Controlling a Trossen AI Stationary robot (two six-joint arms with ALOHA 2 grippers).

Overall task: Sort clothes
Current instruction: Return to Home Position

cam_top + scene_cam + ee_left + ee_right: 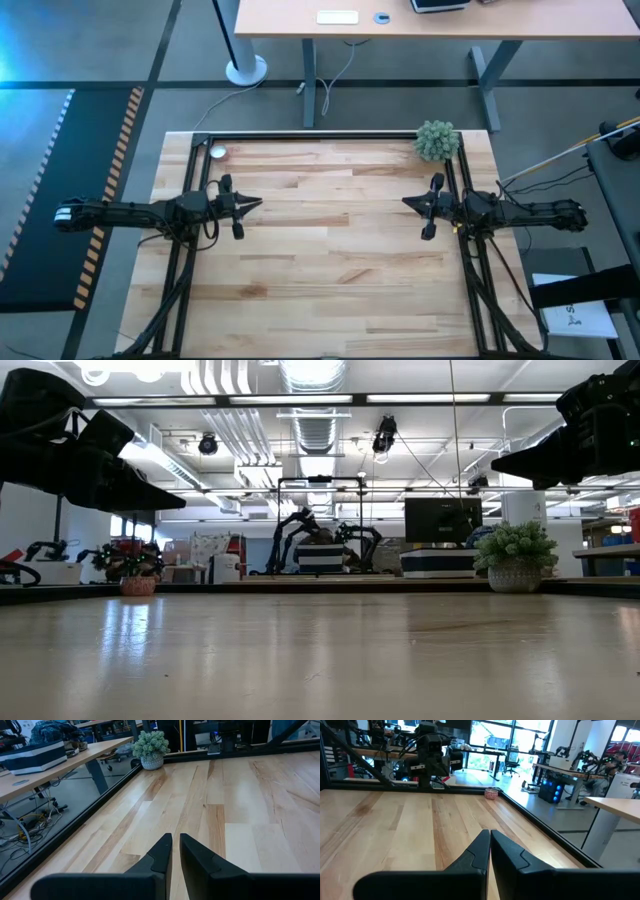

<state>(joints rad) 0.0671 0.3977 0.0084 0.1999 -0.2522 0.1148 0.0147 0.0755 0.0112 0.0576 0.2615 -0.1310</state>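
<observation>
Both empty: left gripper nearly closed, right gripper fully closed, above table.

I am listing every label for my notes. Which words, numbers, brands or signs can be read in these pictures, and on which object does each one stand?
None can be read.
White sheet of paper on the floor beside the table's right edge: dark print, cut off and too blurred to read.
White label on the far arm, right wrist view: too small to read.
</observation>
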